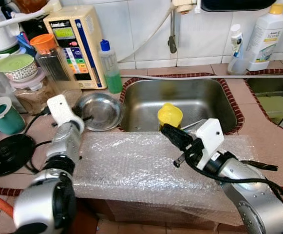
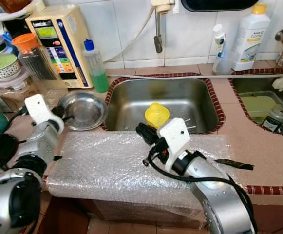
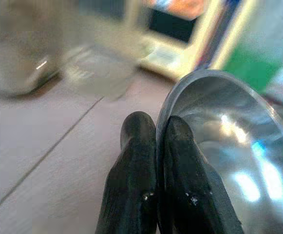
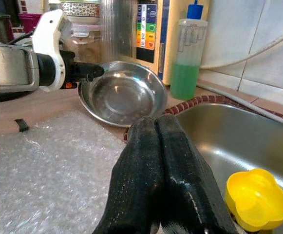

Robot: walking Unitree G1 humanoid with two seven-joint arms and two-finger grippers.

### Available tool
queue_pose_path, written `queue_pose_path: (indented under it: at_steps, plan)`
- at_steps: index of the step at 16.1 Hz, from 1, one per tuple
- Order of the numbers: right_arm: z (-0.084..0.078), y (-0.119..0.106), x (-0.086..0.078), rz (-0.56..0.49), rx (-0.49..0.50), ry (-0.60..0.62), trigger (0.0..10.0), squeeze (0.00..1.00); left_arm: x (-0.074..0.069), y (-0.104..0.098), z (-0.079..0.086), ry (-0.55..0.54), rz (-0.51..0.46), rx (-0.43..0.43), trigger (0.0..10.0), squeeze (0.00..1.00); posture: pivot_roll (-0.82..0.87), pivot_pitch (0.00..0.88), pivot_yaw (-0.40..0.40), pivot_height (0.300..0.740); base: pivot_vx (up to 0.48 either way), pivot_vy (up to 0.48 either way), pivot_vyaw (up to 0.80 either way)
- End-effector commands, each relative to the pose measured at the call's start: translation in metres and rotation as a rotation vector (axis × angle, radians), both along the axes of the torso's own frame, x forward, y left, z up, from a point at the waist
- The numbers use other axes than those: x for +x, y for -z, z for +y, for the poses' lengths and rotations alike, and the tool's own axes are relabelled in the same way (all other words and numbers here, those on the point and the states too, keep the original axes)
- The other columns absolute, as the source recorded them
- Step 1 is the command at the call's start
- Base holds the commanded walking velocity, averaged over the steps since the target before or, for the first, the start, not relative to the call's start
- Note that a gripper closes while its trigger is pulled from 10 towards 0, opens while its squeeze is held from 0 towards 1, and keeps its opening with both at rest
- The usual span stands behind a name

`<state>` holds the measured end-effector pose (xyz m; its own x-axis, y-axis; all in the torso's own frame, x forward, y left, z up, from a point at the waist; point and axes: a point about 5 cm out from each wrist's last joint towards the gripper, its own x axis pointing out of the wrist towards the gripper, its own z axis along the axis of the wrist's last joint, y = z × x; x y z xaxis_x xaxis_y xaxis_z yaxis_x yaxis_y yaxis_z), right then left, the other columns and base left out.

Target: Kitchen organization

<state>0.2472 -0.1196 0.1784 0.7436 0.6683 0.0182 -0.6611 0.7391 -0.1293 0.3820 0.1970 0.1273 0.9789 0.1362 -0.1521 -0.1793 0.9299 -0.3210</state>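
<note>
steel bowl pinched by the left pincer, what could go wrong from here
1. The left pincer grips only the thin rim of the steel bowl; lifted, the bowl may swing or slip out.
2. The bowl sits at the edge of the sink; a slip could send it clattering in beside the yellow cup.
3. The green soap bottle stands close behind; a swing could topple it.

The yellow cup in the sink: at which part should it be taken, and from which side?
Probably at the upper rim of the yellow cup, coming from above. It stands upright in the sink, mouth open, so one finger can go inside and one outside the wall. The right claw, now shut, hovers just at the sink's front edge and would need to open first.
</note>
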Motion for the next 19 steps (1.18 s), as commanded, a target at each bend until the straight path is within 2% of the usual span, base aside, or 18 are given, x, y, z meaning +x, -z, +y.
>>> queue_pose_path:
  at_steps: [1, 2, 5, 8, 11, 13, 15, 19]
  plan:
    - [-0.002, -0.003, 0.004, -0.021, 0.006, 0.023, 10.0, 0.0, -0.001, -0.004, 0.002, 0.008, -0.045, 0.0, 0.0, 0.0, -0.1, 0.0, 0.136, 0.74, 0.0, 0.0, 0.0]
    - [-0.007, -0.004, 0.01, -0.026, 0.043, 0.094, 10.0, 0.0, 0.0, -0.009, -0.008, 0.049, -0.101, -0.024, 0.0, 0.0, -0.09, 0.0, 0.133, 0.74, 0.0, 0.0, 0.0]
    - [-0.015, -0.003, 0.022, -0.004, 0.124, 0.199, 10.0, 0.0, -0.002, -0.014, -0.027, 0.138, -0.166, -0.003, 0.0, 0.0, -0.09, 0.0, 0.13, 0.74, 0.0, 0.0, 0.0]
    - [-0.017, -0.001, 0.029, 0.009, 0.175, 0.246, 10.0, 0.0, -0.004, -0.019, -0.037, 0.174, -0.219, -0.029, 0.0, 0.0, -0.08, 0.0, 0.124, 0.74, 0.0, 0.0, 0.0]
    - [-0.017, -0.002, 0.036, 0.034, 0.252, 0.275, 10.0, 0.0, -0.007, -0.033, -0.063, 0.279, -0.294, -0.072, 0.0, 0.0, -0.08, 0.0, 0.117, 0.74, 0.0, 0.0, 0.0]
    - [-0.014, -0.003, 0.042, 0.065, 0.325, 0.269, 10.0, 0.0, -0.013, -0.038, -0.088, 0.367, -0.318, -0.086, 0.0, 0.0, -0.08, 0.0, 0.114, 0.74, 0.0, 0.0, 0.0]
    - [-0.01, -0.002, 0.047, 0.075, 0.334, 0.253, 10.0, 0.0, -0.02, -0.039, -0.106, 0.429, -0.327, -0.114, 0.0, 0.0, -0.08, 0.0, 0.113, 0.74, 0.0, 0.0, 0.0]
    - [-0.007, 0.0, 0.057, 0.096, 0.391, 0.264, 10.0, 0.0, -0.029, -0.042, -0.122, 0.518, -0.347, -0.154, 0.0, 0.0, -0.08, 0.0, 0.114, 0.74, 0.0, 0.0, 0.0]
